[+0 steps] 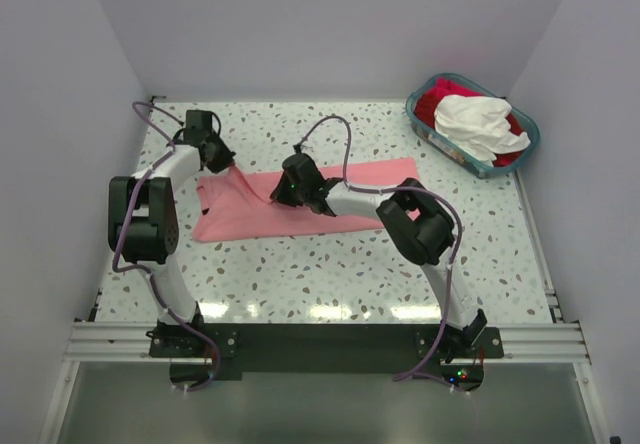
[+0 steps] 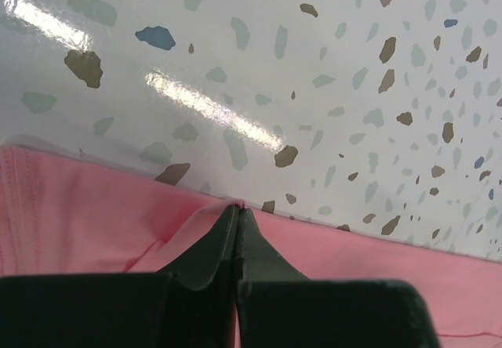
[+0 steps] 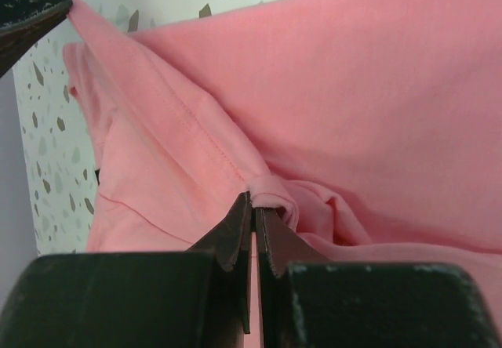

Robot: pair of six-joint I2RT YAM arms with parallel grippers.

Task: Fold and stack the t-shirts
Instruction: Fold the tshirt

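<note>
Terrazzo table (image 1: pixel 300 274): left tool (image 2: pixel 238 212), right tool (image 3: pixel 252 207) seemingly pinch pink tee (image 1: pixel 240 219) edges.

2 arms are shown, the left arm (image 1: pixel 168 176) and the right arm (image 1: pixel 445 279), each built of white rounded links joined by bulky black joint housings. A grey-purple cable (image 1: pixel 331 119) is looped along each. Black base plates (image 1: pixel 190 342) are fixed to a silver rail (image 1: pixel 320 336). Small green and red lights (image 1: pixel 458 374) are seen at the right base. The left gripper (image 2: pixel 238 211) and right gripper (image 3: pixel 252 203) are fitted with matte black fingers (image 3: pixel 231 234), tapered to thin wedge tips.
</note>
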